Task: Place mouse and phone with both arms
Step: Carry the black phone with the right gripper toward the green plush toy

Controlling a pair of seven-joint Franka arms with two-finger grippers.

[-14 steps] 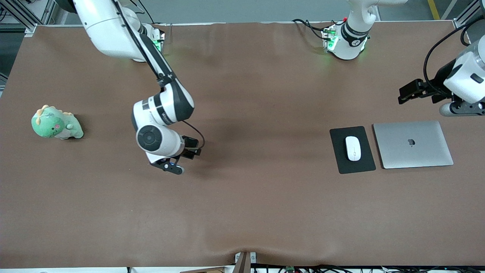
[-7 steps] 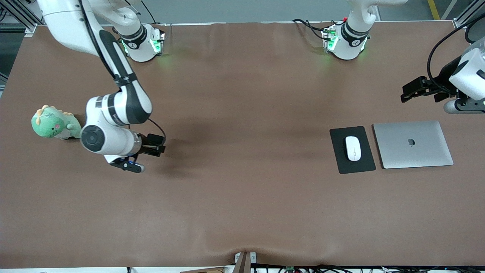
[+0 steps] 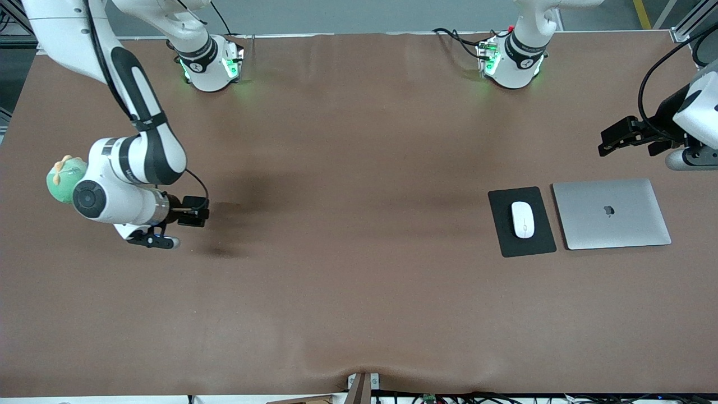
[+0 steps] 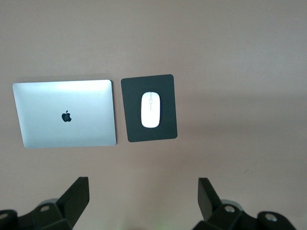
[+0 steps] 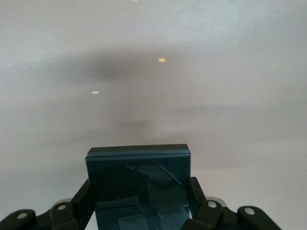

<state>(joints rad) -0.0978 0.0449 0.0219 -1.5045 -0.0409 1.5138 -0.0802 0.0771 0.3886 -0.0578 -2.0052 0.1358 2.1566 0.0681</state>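
The white mouse (image 3: 522,219) lies on a black mouse pad (image 3: 505,238) toward the left arm's end of the table; the left wrist view shows this mouse (image 4: 150,109) on its pad (image 4: 166,130) too. My right gripper (image 3: 189,212) hangs over bare table beside the plush toy, shut on the black phone (image 3: 198,210). In the right wrist view the phone (image 5: 139,184) is a dark glossy slab between the fingers (image 5: 195,190). My left gripper (image 3: 616,138) is up in the air over the table by the laptop, open and holding nothing (image 4: 144,201).
A closed silver laptop (image 3: 611,214) lies beside the mouse pad, also seen from the left wrist as the laptop (image 4: 66,114). A green plush dinosaur (image 3: 60,178) sits at the right arm's end, mostly covered by the right wrist. Brown cloth covers the table (image 3: 359,292).
The right arm has swung with the phone toward its own end of the table and now covers most of the plush toy. The left gripper has drifted slightly toward the table's end.
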